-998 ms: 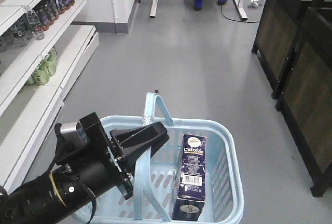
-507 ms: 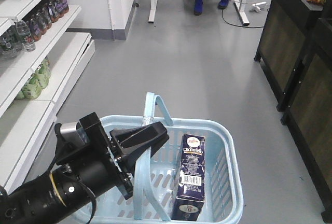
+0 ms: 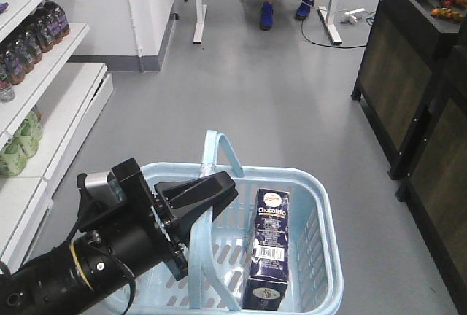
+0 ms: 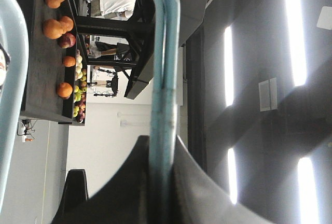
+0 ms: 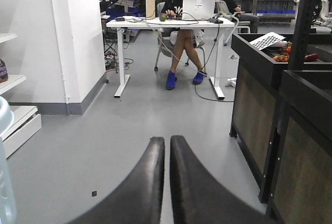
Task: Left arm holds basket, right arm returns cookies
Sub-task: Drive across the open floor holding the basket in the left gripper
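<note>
Nearest, the left hand (image 3: pixel 215 189) was clamped on one hoop handle (image 3: pixel 195 257) of the basket (image 3: pixel 326 213), apparently to carry it off the floor. The cookies (image 3: pixel 268 246) lay inside along its right wall, not yet lifted out. The right hand (image 5: pixel 167 149) was pinched together, empty, pointing down the aisle.

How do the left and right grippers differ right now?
The left gripper is clamped on the basket handle, which runs between its fingers; the right gripper holds nothing, its fingers pressed together. The left gripper sits over the basket, which has the cookies in it; the right gripper points out over bare floor towards a desk. Both are black and shut.
</note>
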Robot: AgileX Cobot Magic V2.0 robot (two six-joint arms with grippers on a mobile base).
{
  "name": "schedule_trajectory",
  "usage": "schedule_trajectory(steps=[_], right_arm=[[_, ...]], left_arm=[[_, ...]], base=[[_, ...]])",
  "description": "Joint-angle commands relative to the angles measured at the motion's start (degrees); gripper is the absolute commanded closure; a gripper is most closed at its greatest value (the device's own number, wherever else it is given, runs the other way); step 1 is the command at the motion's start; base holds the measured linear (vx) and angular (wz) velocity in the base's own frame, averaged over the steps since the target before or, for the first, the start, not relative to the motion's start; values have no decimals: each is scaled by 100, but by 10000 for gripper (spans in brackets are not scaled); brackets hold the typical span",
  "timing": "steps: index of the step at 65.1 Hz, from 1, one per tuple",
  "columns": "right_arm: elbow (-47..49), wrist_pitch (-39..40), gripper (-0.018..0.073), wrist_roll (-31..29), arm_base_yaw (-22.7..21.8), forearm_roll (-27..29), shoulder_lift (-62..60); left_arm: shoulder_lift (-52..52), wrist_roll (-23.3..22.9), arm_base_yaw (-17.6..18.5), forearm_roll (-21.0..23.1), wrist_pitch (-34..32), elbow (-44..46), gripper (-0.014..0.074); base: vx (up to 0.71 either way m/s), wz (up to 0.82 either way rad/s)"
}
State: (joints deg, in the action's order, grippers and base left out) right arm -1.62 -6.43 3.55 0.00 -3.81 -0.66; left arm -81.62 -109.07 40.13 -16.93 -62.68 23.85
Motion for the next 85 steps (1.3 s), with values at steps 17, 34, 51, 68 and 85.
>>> schedule_trajectory(steps=[17,34,51,68,85], right_arm=[[-101,389,565,-25,0,-43,-63],[-101,389,565,-25,0,-43,-63],[-101,389,565,-25,0,-43,-63],[-101,389,565,-25,0,-43,-63],[-101,389,565,-25,0,-43,-63]], left_arm=[[193,-6,31,145,-1592,154,599],[193,-6,31,151,-1592,154,599],[193,-6,31,151,-1592,154,599],[193,-6,31,151,-1592,154,599],[193,-6,31,151,-1592,154,599]], base=[[42,-6],[45,-1],[47,3],[47,4],[45,4]])
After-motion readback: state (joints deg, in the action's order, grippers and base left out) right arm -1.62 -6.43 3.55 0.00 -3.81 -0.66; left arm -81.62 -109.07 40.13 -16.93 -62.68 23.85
